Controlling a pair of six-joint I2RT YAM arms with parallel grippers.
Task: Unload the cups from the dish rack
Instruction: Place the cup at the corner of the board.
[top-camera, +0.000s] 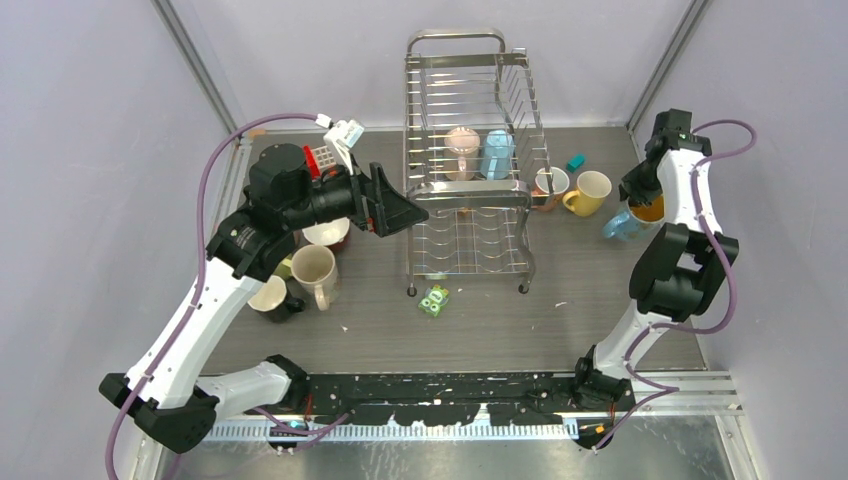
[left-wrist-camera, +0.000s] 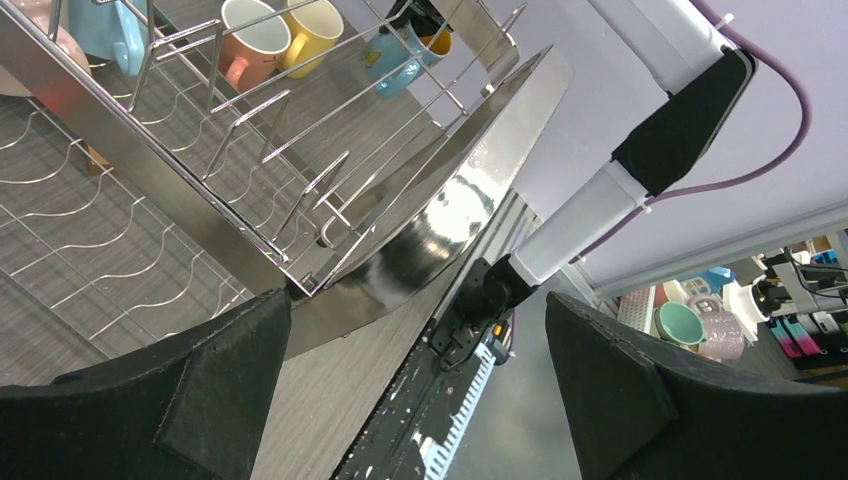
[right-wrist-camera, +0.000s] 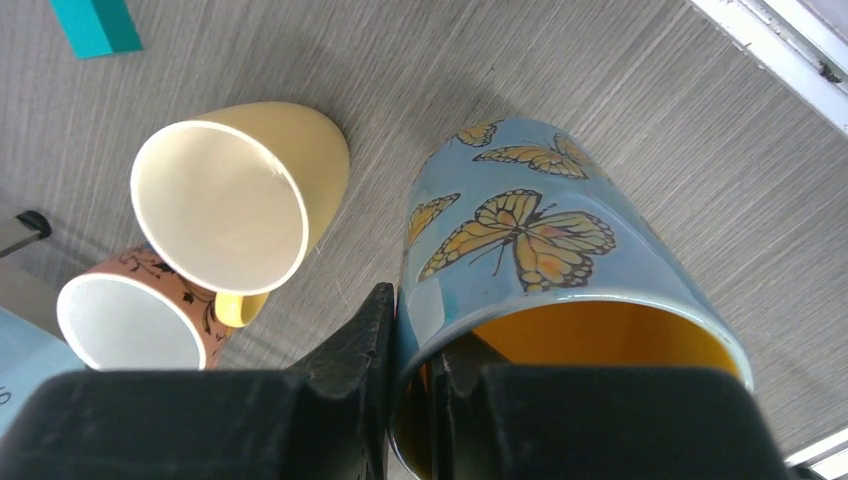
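On the desk's (right-wrist-camera: 620, 90) right side, the right tool (right-wrist-camera: 418, 335) pinches a light-blue butterfly ceramic mug (right-wrist-camera: 530, 230) by its rim. A tilted release could topple it against the yellow ceramic mug (right-wrist-camera: 230, 190). The left tool (left-wrist-camera: 415, 390) gapes wide.

Left arm (top-camera: 190, 320): stretched forward, wrist turned right.
Left gripper (top-camera: 400, 208): jaws wide apart.
Right arm (top-camera: 686, 190): folded, wrist down.
Right gripper (right-wrist-camera: 415, 345): fingers pinching mug (right-wrist-camera: 560, 230) wall, one inside, one outside.

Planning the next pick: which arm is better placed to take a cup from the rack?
Left. The left gripper is open, empty, beside the dish rack near the pink cup; the right gripper is shut on the butterfly mug.
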